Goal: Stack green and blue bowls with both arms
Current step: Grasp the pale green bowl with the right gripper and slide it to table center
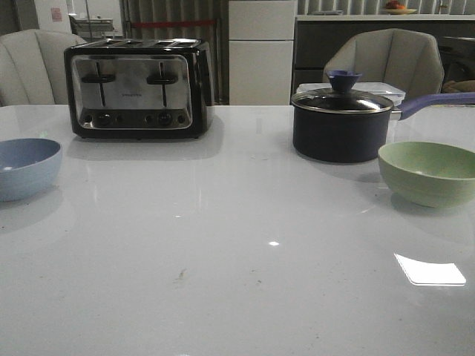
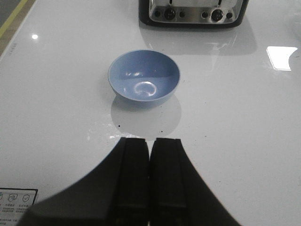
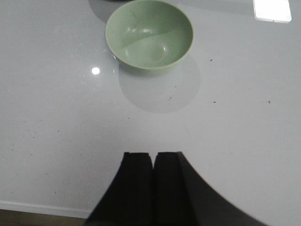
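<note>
The dusty blue bowl (image 1: 26, 167) sits upright at the table's left edge; it also shows in the left wrist view (image 2: 144, 78). The pale green bowl (image 1: 429, 172) sits upright at the right edge; it also shows in the right wrist view (image 3: 149, 34). Both bowls are empty and far apart. My left gripper (image 2: 150, 140) is shut and empty, short of the blue bowl. My right gripper (image 3: 154, 153) is shut and empty, short of the green bowl. Neither arm shows in the front view.
A black and chrome toaster (image 1: 138, 87) stands at the back left. A dark lidded saucepan (image 1: 341, 122) with a purple handle (image 1: 434, 102) stands just behind the green bowl. The white table (image 1: 237, 259) has its edge close behind my right gripper (image 3: 42, 207).
</note>
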Action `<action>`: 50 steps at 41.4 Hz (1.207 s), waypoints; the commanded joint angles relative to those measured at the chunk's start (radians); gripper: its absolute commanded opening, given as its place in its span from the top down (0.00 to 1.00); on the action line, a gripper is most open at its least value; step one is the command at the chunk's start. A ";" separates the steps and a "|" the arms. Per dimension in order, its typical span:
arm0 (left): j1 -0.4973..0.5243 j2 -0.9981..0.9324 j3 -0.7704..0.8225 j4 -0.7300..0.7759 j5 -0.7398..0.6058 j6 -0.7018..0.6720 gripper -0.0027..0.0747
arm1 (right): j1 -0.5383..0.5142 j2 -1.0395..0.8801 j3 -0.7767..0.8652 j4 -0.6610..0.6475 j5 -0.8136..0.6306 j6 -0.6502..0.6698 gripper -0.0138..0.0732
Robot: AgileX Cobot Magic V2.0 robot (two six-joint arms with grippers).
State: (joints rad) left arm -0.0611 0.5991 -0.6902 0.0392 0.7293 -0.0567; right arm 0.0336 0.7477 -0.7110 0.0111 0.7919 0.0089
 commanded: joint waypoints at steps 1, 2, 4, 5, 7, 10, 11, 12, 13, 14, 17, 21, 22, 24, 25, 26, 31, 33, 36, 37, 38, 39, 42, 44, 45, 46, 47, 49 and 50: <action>0.001 0.037 -0.027 0.001 -0.068 -0.005 0.85 | -0.007 0.047 -0.031 -0.011 -0.051 -0.009 0.77; 0.001 0.044 -0.027 0.001 -0.068 -0.005 0.85 | -0.007 0.059 -0.031 -0.011 -0.049 -0.009 0.77; 0.001 0.056 -0.027 0.001 -0.068 -0.005 0.85 | -0.007 0.086 -0.031 -0.011 -0.046 -0.009 0.73; 0.001 0.062 -0.027 0.001 -0.068 -0.005 0.85 | -0.007 0.098 -0.031 -0.011 -0.045 -0.009 0.70; 0.001 0.072 -0.027 0.001 -0.068 -0.005 0.84 | -0.007 0.124 -0.031 -0.011 -0.047 -0.009 0.60; 0.001 0.088 -0.027 0.001 -0.070 -0.002 0.81 | -0.007 0.161 -0.031 -0.011 -0.058 -0.009 0.42; 0.001 0.093 -0.027 0.001 -0.073 0.000 0.78 | -0.007 0.172 -0.031 -0.011 -0.062 -0.009 0.37; 0.001 0.096 -0.027 0.003 -0.074 0.000 0.75 | -0.007 0.183 -0.032 -0.011 -0.065 -0.009 0.32; 0.001 0.099 -0.027 0.005 -0.074 0.000 0.69 | -0.007 0.199 -0.034 -0.011 -0.067 -0.009 0.27; 0.001 0.099 -0.027 0.005 -0.077 0.005 0.66 | -0.007 0.212 -0.039 -0.011 -0.067 -0.009 0.23; 0.001 0.100 -0.027 0.007 -0.089 0.021 0.42 | -0.016 0.276 -0.063 -0.005 -0.066 -0.009 0.17; 0.001 0.100 -0.027 0.007 -0.093 0.021 0.27 | -0.052 0.352 -0.105 0.015 -0.067 -0.003 0.18; 0.001 0.100 -0.027 0.007 -0.093 0.021 0.27 | -0.065 0.371 -0.117 0.022 -0.067 -0.003 0.18; 0.001 0.100 -0.027 0.009 -0.093 0.021 0.27 | -0.095 0.417 -0.147 0.043 -0.067 -0.009 0.18; 0.001 0.100 -0.027 0.009 -0.091 0.021 0.27 | -0.107 0.437 -0.161 0.055 -0.067 -0.015 0.18; 0.001 0.100 -0.027 0.009 -0.091 0.021 0.27 | -0.124 0.465 -0.180 0.070 -0.065 -0.026 0.18; 0.001 0.100 -0.027 0.009 -0.091 0.022 0.28 | -0.192 0.578 -0.259 0.173 -0.048 -0.112 0.18; 0.001 0.100 -0.027 0.009 -0.091 0.022 0.28 | -0.224 0.635 -0.296 0.232 -0.039 -0.168 0.18; 0.001 0.100 -0.027 0.009 -0.091 0.022 0.28 | -0.258 0.704 -0.347 0.303 -0.039 -0.216 0.18; 0.001 0.100 -0.027 0.009 -0.091 0.022 0.28 | -0.265 0.724 -0.367 0.324 -0.039 -0.225 0.18; 0.001 0.100 -0.027 0.009 -0.091 0.022 0.28 | -0.270 0.743 -0.382 0.335 -0.039 -0.235 0.18; 0.001 0.100 -0.027 0.009 -0.091 0.022 0.28 | -0.273 0.768 -0.396 0.343 -0.040 -0.246 0.18; 0.001 0.100 -0.027 0.009 -0.091 0.022 0.28 | -0.273 0.827 -0.445 0.347 -0.050 -0.246 0.18; 0.001 0.100 -0.027 0.009 -0.091 0.022 0.28 | -0.273 0.862 -0.477 0.347 -0.059 -0.246 0.18; 0.001 0.100 -0.027 0.009 -0.091 0.022 0.28 | -0.273 0.885 -0.491 0.347 -0.064 -0.246 0.18; 0.001 0.100 -0.027 0.009 -0.091 0.022 0.28 | -0.273 0.902 -0.509 0.347 -0.066 -0.246 0.18; 0.001 0.100 -0.027 0.009 -0.091 0.022 0.28 | -0.273 0.920 -0.523 0.347 -0.069 -0.246 0.18; 0.001 0.100 -0.027 0.009 -0.091 0.022 0.28 | -0.273 0.959 -0.555 0.347 -0.070 -0.246 0.18; 0.001 0.100 -0.027 0.009 -0.091 0.022 0.28 | -0.273 0.975 -0.568 0.347 -0.070 -0.246 0.18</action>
State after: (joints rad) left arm -0.0611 0.6974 -0.6902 0.0437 0.7153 -0.0332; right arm -0.2334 1.7127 -1.2063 0.3328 0.7585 -0.2238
